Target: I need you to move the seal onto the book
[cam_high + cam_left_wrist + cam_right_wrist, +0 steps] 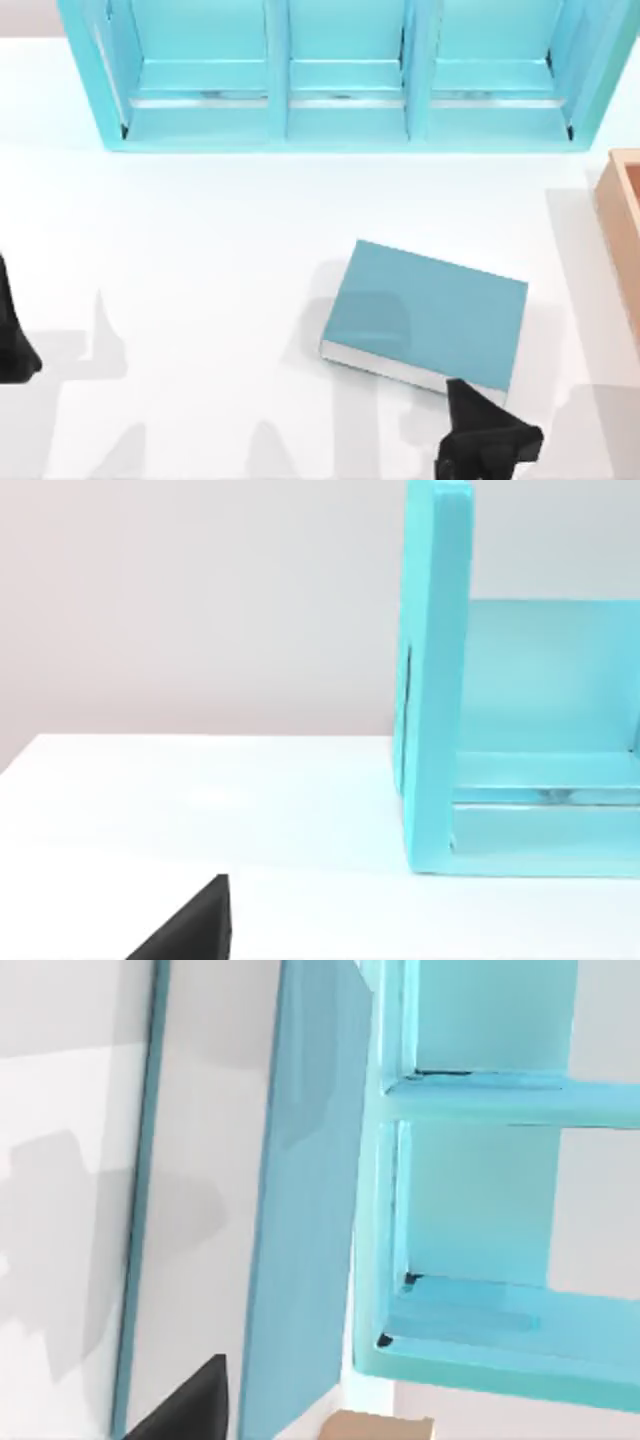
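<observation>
The thick teal-blue hardcover book (425, 317) lies flat near the table's middle, cover up – a ready landing spot. My right gripper (480, 425) hangs over its near corner; I cannot tell its finger spread or whether it carries the seal. The left gripper (12, 340) sits parked at the left edge

Book (425, 315) mid-table; shelf unit (340, 75) behind; wooden box (625, 230) at right edge.
</observation>
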Available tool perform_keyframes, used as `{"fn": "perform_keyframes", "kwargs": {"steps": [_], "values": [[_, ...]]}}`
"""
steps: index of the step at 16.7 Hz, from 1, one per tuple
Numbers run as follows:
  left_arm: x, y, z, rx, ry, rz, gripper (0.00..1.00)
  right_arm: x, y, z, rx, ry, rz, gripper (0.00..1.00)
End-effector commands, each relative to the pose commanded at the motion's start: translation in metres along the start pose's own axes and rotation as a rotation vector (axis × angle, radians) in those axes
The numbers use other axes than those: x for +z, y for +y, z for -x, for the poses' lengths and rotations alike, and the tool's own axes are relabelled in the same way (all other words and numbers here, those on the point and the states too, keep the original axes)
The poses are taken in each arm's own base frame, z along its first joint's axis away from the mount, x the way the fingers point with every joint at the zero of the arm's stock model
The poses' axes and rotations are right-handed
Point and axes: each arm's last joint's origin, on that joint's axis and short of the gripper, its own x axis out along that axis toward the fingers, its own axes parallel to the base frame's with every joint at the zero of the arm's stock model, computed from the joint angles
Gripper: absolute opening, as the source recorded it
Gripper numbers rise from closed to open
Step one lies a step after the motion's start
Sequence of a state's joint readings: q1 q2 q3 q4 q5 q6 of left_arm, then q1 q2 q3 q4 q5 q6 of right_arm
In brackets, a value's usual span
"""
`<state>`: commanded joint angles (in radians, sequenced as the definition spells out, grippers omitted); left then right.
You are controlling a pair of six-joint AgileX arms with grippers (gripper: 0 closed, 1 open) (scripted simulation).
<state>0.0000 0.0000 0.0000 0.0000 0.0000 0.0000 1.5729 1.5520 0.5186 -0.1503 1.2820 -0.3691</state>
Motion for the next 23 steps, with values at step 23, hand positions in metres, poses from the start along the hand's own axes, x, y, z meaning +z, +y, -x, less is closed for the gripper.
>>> {"fn": "perform_keyframes", "kwargs": {"steps": [23], "values": [[0.0,0.0,0.0,0.0,0.0,0.0,1.0,-0.256,-0.194,-0.277,0.804,0.866,-1.11,1.0]]}}
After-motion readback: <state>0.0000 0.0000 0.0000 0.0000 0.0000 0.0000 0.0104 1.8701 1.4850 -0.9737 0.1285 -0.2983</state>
